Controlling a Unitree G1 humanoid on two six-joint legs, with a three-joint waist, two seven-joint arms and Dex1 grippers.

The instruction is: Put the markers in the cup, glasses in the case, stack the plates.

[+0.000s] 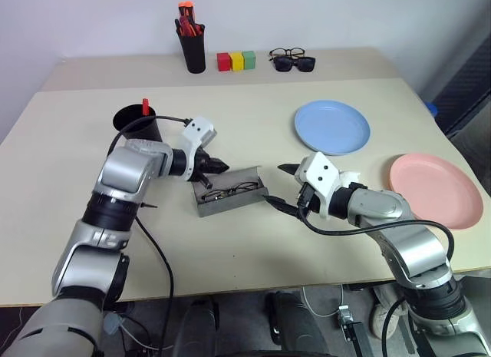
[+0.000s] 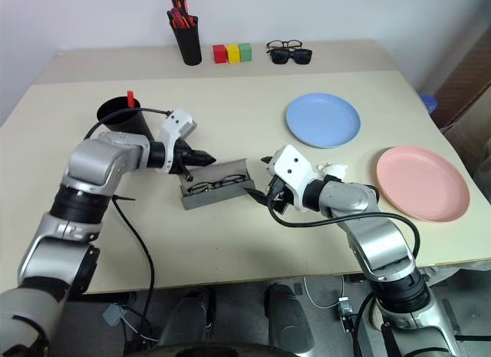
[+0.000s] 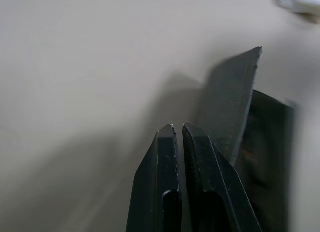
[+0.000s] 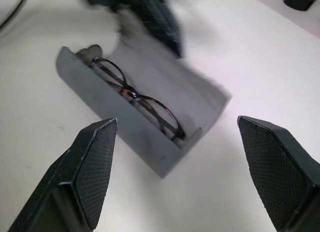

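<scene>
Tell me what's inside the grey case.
The glasses lie folded in the open case, lenses toward its front wall. That wall hides the bottom of the case beneath them.

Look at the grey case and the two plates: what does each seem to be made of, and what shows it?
The case: probably felt or stiff fabric, going by its matte, soft-looking grey wall with no shine. The blue plate and pink plate: likely plastic, being smooth, evenly coloured and thin-rimmed with a faint sheen, though melamine cannot be ruled out.
</scene>
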